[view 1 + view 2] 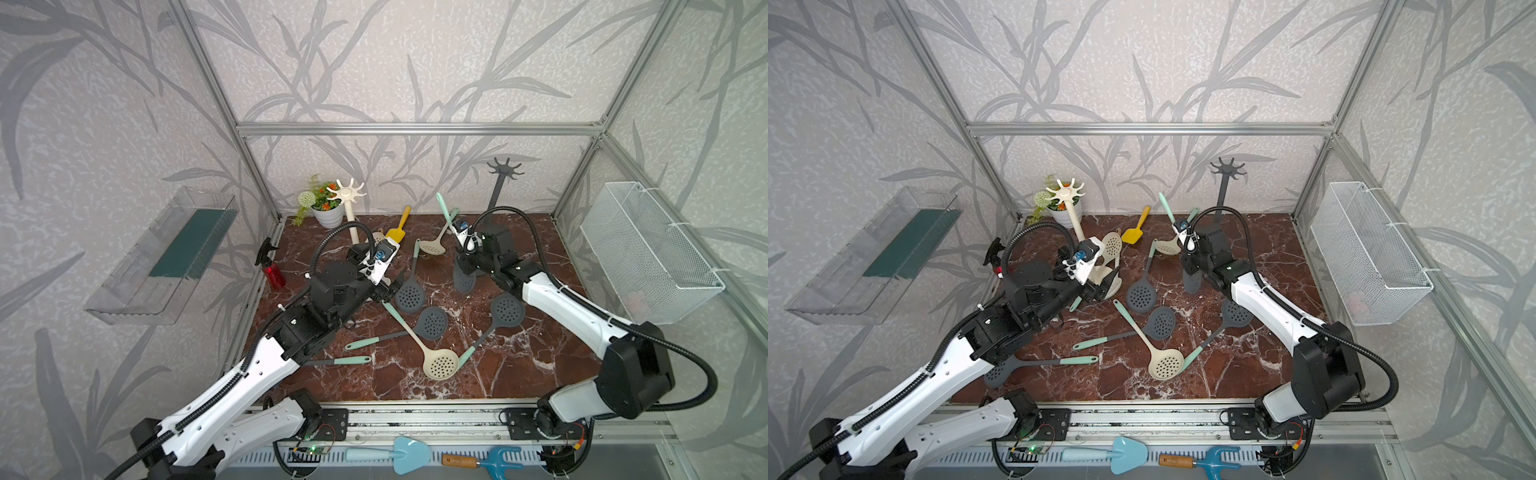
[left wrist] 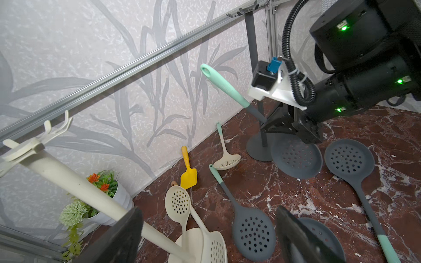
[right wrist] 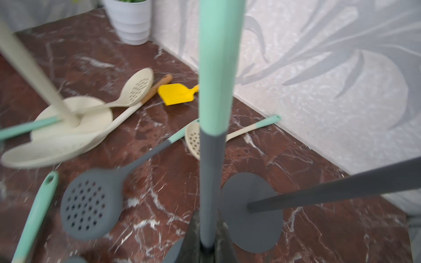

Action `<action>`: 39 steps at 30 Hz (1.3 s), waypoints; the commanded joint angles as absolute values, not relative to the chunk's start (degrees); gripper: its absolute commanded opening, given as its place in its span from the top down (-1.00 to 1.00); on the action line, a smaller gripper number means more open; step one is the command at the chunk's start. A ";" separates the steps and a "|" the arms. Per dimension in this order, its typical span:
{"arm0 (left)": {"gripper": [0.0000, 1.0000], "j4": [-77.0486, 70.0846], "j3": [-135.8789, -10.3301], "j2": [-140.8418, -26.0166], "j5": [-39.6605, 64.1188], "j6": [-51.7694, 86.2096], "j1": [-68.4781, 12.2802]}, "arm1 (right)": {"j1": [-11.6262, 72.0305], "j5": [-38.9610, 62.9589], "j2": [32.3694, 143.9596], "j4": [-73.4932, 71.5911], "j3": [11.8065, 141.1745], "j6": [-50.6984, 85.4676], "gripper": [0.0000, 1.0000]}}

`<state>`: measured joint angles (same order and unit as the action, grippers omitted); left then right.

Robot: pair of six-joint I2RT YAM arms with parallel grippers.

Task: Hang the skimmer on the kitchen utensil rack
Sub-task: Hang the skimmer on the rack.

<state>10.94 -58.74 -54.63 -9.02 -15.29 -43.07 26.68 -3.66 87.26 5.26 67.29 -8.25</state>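
- The marble table (image 1: 519,374) is littered with spare skimmers, so I'd keep every move well above them.
- The dark rack (image 1: 497,191) stands at the back right. Its hooks (image 1: 505,168) look higher than the handle tip, so I judge a lift comes first.
- My right gripper (image 3: 206,247) is clamped tight on the grey skimmer (image 2: 224,85), handle up, just beside the rack's pole.
- My left gripper (image 2: 208,209) gapes wide and holds nothing, near the cream rack (image 1: 346,195).
- I'd steer the handle's hole (image 2: 206,69) over 1 hook, then lower before letting go.
- No brand or writing is legible.
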 commanded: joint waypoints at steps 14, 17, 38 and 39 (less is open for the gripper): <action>-0.78 7.22 -56.44 -58.04 -8.34 -14.25 -43.08 | 34.15 -45.92 102.27 6.65 83.35 32.64 1.00; -0.78 6.98 -56.27 -58.40 -7.71 -13.91 -43.11 | 34.17 -48.11 103.55 6.53 85.39 35.30 1.00; -0.78 6.27 -55.64 -58.61 -7.83 -13.29 -43.07 | 34.23 -49.33 107.97 4.48 94.29 30.94 1.00; -0.78 6.27 -55.68 -58.56 -7.75 -13.27 -43.11 | 34.22 -49.30 108.15 4.88 94.56 31.11 1.00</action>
